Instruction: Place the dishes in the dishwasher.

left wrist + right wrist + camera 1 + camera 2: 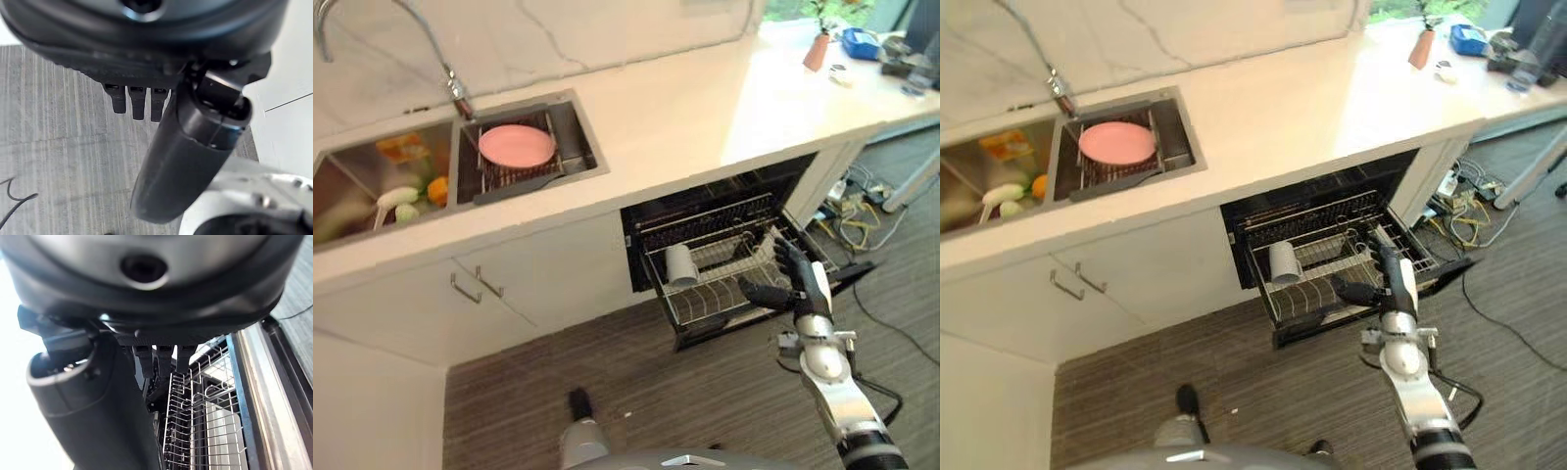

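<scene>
A pink plate [517, 145] lies on a wire rack in the right basin of the sink [576, 125]. Below the counter the dishwasher's lower rack [710, 299] is pulled out, with a white cup [680, 264] standing at its left side. My right hand [801, 284] hovers over the rack's right front part, open and empty, its thumb pointing left; its straight fingers [159, 360] show above the rack wires [195, 431]. My left hand [146, 44] hangs low over the striped floor, fingers [137, 100] straight, holding nothing.
The left sink basin [372, 186] holds vegetables and a white utensil, and a faucet [455, 93] stands behind it. White cabinet doors with handles [475, 286] sit left of the dishwasher. Cables [857, 220] lie on the floor at the right. Small items [857, 44] stand on the far counter.
</scene>
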